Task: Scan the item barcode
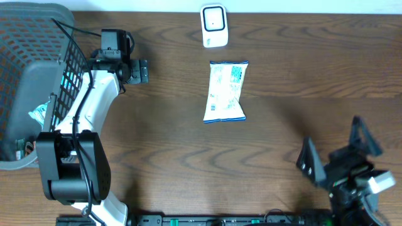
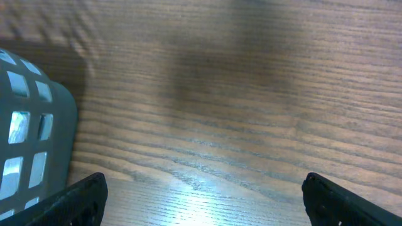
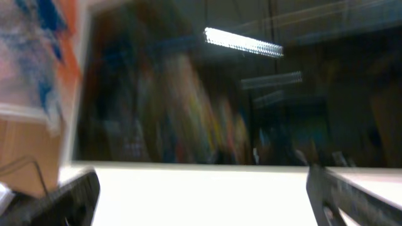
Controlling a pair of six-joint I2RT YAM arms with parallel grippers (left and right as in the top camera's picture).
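The surface (image 1: 295, 75) is dark brown wood with a pronounced wavy grain. A grey plastic lattice basket (image 1: 25, 37) with rounded corners stands at the far left and holds packaged goods. Just right of it, the left gripper (image 2: 204, 199) has its black jaws spread wide and empty over bare wood. The right gripper (image 1: 336, 149), at near right, has angular black jaws, likewise apart and empty. The packet (image 1: 227, 91), an oblong white-and-blue film pouch with crimped ends, lies flat at centre, well apart from both grippers. Just beyond it at the far edge stands the scanner (image 1: 214, 26), small, white and rounded.

Grey mesh basket (image 1: 28, 31) at the wooden table's (image 1: 282, 138) left edge, teal-and-white packet (image 1: 39, 114) inside.
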